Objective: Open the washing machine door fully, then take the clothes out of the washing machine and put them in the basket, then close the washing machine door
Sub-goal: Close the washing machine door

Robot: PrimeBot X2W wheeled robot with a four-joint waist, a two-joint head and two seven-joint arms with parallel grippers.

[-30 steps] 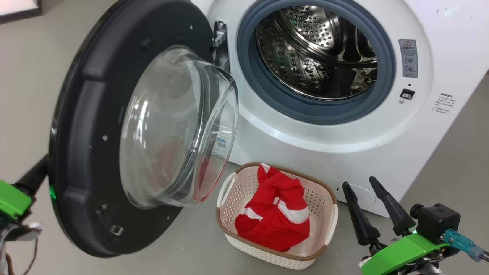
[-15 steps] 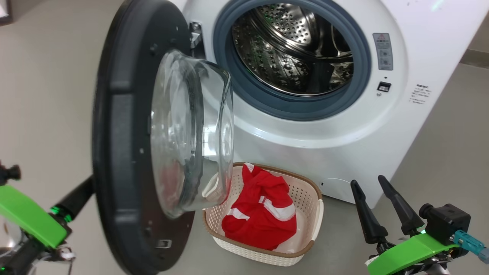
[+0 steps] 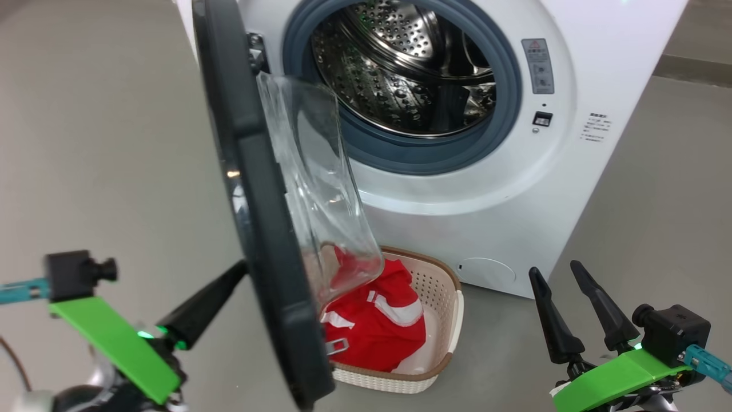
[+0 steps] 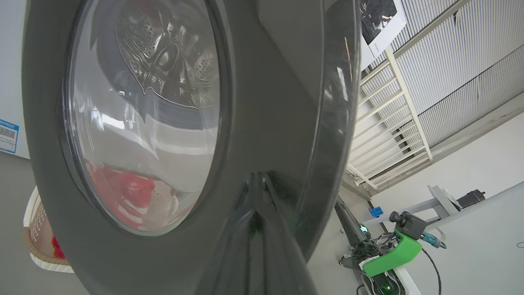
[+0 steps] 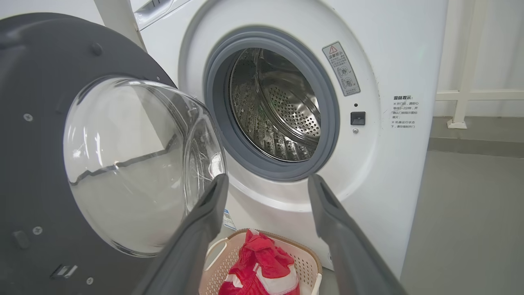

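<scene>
**Left claw** [image 3: 237, 272]: lower left of the head view. The two dark fingers are pressed together into a single point with nothing between them. The tip reaches the outer face of the washing machine door [image 3: 257, 200] near its lower part. In the left wrist view the fingers meet their own reflection on the glossy black rim, so contact appears made.

**Right claw** [image 3: 553, 267]: lower right of the head view. The fingers are spread wide and hold nothing. It hangs above the floor [image 3: 114, 143], well apart from the door and to the right of the basket [image 3: 453, 320]. In the right wrist view the claw [image 5: 268, 178] frames the lower part of the machine front.

**Door:** it is hinged at the left of the opening and stands partly open. It is seen nearly edge-on at centre left of the head view. Its clear glass bowl [image 3: 320, 189] bulges towards the machine, and its lower end overlaps the basket in that view.

**The washing machine** [image 3: 514, 189]: upper centre and right of the head view. The grey rubber ring [image 3: 423, 157] is exposed. The perforated steel drum [image 3: 400, 63] shows bare metal in what can be seen.

**Basket:** it sits on the floor just before the machine's lower front, at lower centre of the head view.

**The clothes** [image 3: 383, 326]: a red bundle with white stripes lying inside the basket, partly hidden behind the door.
</scene>
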